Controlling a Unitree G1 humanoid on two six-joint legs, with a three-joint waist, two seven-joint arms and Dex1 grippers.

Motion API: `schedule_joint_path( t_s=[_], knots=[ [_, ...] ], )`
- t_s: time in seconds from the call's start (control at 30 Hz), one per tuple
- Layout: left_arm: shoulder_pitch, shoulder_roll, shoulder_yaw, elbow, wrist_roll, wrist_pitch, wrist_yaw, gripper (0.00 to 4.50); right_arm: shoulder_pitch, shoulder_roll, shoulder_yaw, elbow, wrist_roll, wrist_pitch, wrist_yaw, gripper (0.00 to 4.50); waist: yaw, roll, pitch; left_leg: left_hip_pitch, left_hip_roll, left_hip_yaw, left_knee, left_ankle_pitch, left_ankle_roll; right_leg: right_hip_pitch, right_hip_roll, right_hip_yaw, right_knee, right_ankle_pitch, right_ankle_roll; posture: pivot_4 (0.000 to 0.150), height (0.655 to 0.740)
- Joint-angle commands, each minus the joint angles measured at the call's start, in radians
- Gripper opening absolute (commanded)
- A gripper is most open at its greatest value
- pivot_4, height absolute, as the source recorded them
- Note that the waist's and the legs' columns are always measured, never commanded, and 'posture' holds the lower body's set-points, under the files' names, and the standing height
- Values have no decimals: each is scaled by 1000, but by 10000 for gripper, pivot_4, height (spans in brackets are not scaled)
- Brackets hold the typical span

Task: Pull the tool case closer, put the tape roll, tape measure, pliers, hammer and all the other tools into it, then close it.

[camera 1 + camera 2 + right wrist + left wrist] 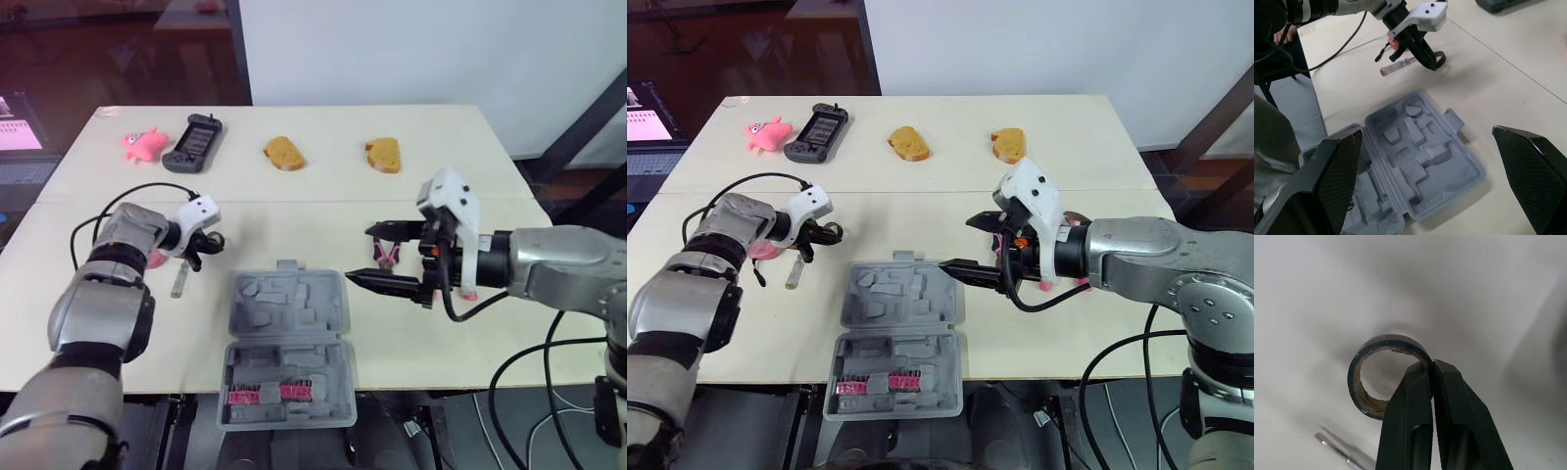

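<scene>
The grey tool case point(287, 338) lies open near the table's front edge, with a row of pink bits point(269, 394) in its nearer half. My left gripper point(201, 245) is to the left of the case, shut on the wall of the black tape roll point(1359, 382), which it holds just above the table. A clear-handled screwdriver point(179, 282) lies beside it. My right gripper point(370, 257) hovers open at the case's right edge, nothing between its fingers. Pink-handled pliers point(388, 257) lie on the table just behind those fingers.
Along the far side of the table are a pink toy point(142, 142), a black handheld game console point(193, 142) and two bread pieces point(284, 153) point(384, 154). Something pink point(468, 294) shows under my right wrist. A laptop point(15, 122) sits off the table's left.
</scene>
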Motion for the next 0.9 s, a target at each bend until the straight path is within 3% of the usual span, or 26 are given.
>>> schedule_joint_path(
  t_s=[0.03,0.17,0.4,0.63,0.73,0.9],
  knots=[
    [-44,44,4,-64,-22,-5,-216,400,-22,-3,6,-14,7,-26,16,45000,0,0,0,0,0,0,0,0,0,0,0,0,0,0,0,1500,7400],
    [-24,81,-57,-182,-62,19,-382,400,-20,2,29,-19,7,-36,32,45000,-1,0,0,0,0,0,0,0,0,0,0,0,0,0,0,1500,7400],
    [140,193,-254,-632,-201,154,-386,400,-17,10,57,-18,-13,-53,38,45000,-3,0,0,0,0,-1,0,0,0,0,0,0,1,0,0,1500,7400],
    [282,213,-272,-973,-205,320,-386,400,-6,14,72,-38,-7,-65,25,45000,1,0,0,0,0,-1,1,0,0,0,0,0,1,0,0,1500,7400],
    [323,198,-265,-1058,-194,383,-372,400,-3,15,73,-40,-5,-66,16,45000,0,0,0,0,0,-1,1,0,0,0,0,0,1,0,0,1500,7400],
    [322,141,-276,-1023,-156,417,-306,400,-2,15,76,-43,-3,-67,6,45000,0,0,0,0,0,-1,1,0,0,0,0,0,1,0,0,1500,7400]
  ],
)
